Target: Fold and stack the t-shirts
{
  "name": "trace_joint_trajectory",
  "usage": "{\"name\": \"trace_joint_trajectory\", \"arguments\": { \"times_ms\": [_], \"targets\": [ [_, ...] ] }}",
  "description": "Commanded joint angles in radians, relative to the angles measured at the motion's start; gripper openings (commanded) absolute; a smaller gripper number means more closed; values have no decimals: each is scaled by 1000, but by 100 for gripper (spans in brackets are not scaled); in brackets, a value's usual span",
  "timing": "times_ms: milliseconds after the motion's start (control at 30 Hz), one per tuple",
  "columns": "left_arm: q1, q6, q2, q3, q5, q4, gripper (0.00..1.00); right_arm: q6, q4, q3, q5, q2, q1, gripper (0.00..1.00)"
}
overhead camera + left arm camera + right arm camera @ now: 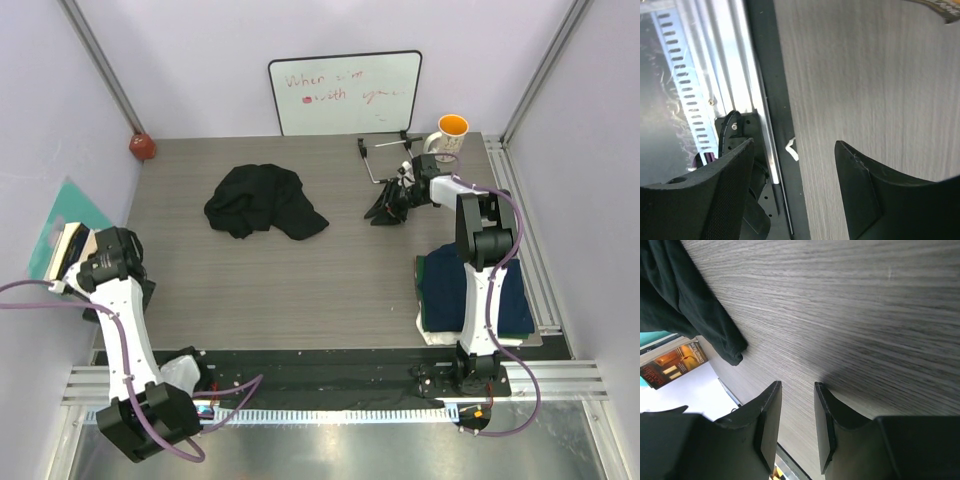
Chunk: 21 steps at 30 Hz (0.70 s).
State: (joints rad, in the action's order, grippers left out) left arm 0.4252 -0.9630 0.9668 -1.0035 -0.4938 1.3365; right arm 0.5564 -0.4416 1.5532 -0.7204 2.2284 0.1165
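A black t-shirt (265, 200) lies crumpled at the back middle of the table, and its edge shows in the right wrist view (680, 295). A folded navy t-shirt (470, 290) tops a stack at the right front, with a white one (425, 325) peeking out beneath. My right gripper (387, 207) hangs low over bare wood to the right of the black shirt, open (797, 390) with nothing between its fingers. My left gripper (145, 295) sits at the table's left front edge, open (794, 145) and empty.
A whiteboard (345, 92) leans on the back wall, with a mug (452, 133) and a metal stand (385, 160) near it. Books (60, 240) stand at the table's left side. An aluminium rail (747, 75) runs along the table edge below my left gripper.
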Motion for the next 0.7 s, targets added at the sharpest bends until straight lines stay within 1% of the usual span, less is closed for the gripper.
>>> {"name": "trace_joint_trajectory", "arguments": {
  "times_ms": [0,100,267,400,533,667],
  "targets": [
    [56,-36,-2,26,-43,82,66,8,3,65,-5,4,-6,38],
    [81,-36,47,-24,-22,86,67,26,10,82,-16,11,-6,38],
    [152,-45,130,-98,-35,92,67,62,41,96,-33,11,-6,38],
    [224,-57,197,-81,7,89,67,65,44,122,-40,19,-6,38],
    [297,-63,245,-86,8,64,67,83,53,143,-54,42,-17,38],
    [314,-51,326,-170,-17,46,67,117,95,145,-76,56,-26,38]
  ]
}}
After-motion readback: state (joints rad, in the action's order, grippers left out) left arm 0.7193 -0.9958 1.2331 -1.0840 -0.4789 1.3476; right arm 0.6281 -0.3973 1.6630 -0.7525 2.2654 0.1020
